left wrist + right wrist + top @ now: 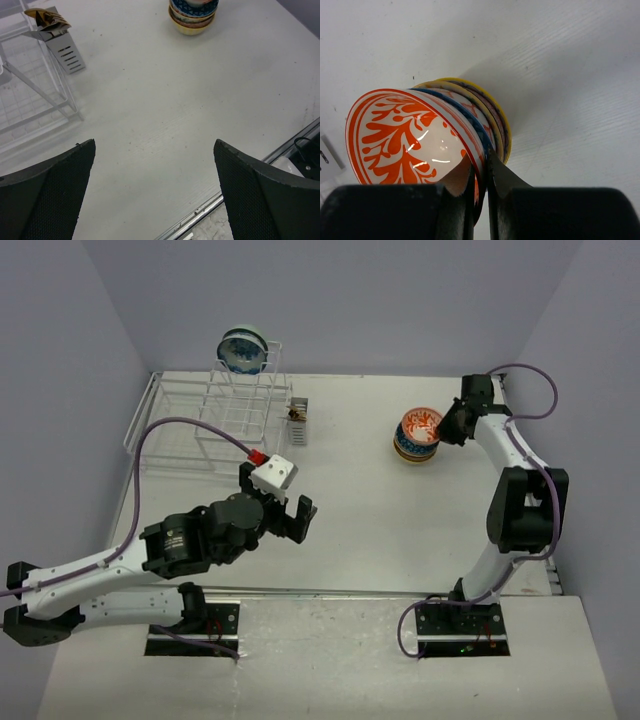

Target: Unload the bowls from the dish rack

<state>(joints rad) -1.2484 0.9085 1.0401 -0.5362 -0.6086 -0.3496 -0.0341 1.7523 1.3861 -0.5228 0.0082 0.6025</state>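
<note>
A white wire dish rack point(190, 430) stands at the back left. One blue-patterned bowl point(243, 350) sits on edge atop its taller wire frame. On the table at the right is a stack of bowls point(415, 445), seen too in the left wrist view point(194, 15). Its top bowl, white with an orange leaf pattern point(405, 140), lies tilted on the stack. My right gripper point(481, 162) is shut on that bowl's rim, one finger inside and one outside point(447, 425). My left gripper point(280, 495) hangs open and empty over the table's middle point(154, 145).
A small grey cutlery cup point(298, 425) with something brown in it hangs at the rack's right end point(60, 42). The table's metal front edge point(240, 185) runs just below the left fingers. Purple walls close in the back and both sides.
</note>
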